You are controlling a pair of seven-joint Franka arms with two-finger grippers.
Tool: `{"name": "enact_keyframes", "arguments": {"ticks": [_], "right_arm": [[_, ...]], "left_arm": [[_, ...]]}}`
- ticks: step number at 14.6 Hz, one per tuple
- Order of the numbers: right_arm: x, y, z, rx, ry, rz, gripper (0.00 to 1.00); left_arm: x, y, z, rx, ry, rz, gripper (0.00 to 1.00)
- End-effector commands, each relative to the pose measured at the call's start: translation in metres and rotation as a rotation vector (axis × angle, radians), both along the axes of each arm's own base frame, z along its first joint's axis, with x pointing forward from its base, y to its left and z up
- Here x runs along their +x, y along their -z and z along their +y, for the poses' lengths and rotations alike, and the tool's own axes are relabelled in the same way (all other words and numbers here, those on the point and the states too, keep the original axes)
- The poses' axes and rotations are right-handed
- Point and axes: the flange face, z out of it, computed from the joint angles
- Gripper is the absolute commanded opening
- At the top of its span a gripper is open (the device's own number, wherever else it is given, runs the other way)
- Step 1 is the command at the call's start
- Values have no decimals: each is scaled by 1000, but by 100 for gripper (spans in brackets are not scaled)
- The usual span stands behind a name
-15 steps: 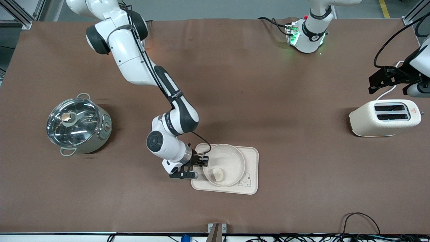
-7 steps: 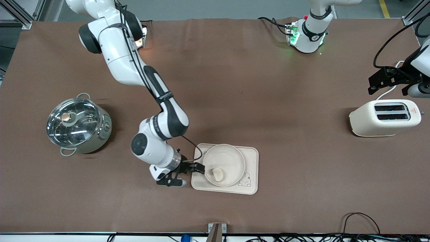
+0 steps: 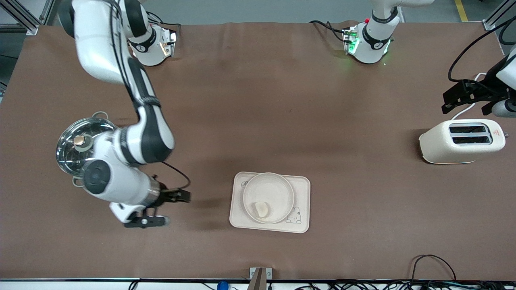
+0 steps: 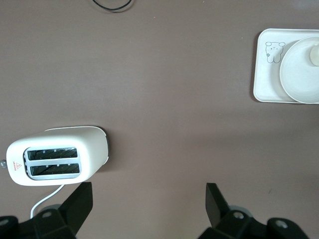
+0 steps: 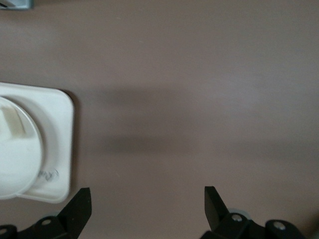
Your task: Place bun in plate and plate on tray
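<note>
- The bun (image 3: 261, 208) lies in the plate (image 3: 274, 189), at about 7 o'clock from its centre, and the plate sits on the tray (image 3: 301, 193); by this showing both placements look done.
- What is left, as I judge it, is a clean retreat: the right hand (image 3: 169, 207), fingers spread and empty, is over bare table (image 3: 258, 100) between the lidded steel pot (image 3: 86, 151) and the tray, and should lift clear without brushing the pot.
- The left hand (image 3: 463, 96) waits released over the table by the toaster (image 3: 461, 141).
- The front view alone shows the pot and both arms.
- The left wrist view shows the rabbit drawing (image 4: 271, 51) plainly; the right wrist view catches the tray's script-marked corner (image 5: 50, 174) and part of the plate with the bun.
</note>
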Motion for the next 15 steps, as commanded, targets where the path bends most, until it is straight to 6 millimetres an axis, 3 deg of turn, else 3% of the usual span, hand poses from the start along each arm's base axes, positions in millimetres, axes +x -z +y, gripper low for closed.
{"name": "enact_keyframes", "arguments": {"ticks": [1, 3, 5, 9, 12, 15], "right_arm": [[-40, -89, -59, -40, 20, 62, 100], [-65, -140, -80, -85, 25, 74, 100], [-85, -165, -112, -99, 41, 97, 100], [-123, -169, -194, -87, 26, 114, 100], [-133, -187, -245, -74, -1, 90, 100], [-153, -217, -267, -97, 4, 61, 100]], "left_arm": [[3, -5, 2, -15, -1, -10, 100], [3, -5, 3, -15, -3, -10, 100], [2, -5, 1, -17, 2, -8, 100], [3, -5, 2, -15, -1, -8, 100], [3, -4, 1, -17, 1, -7, 100], [3, -4, 2, -15, 0, -7, 100]]}}
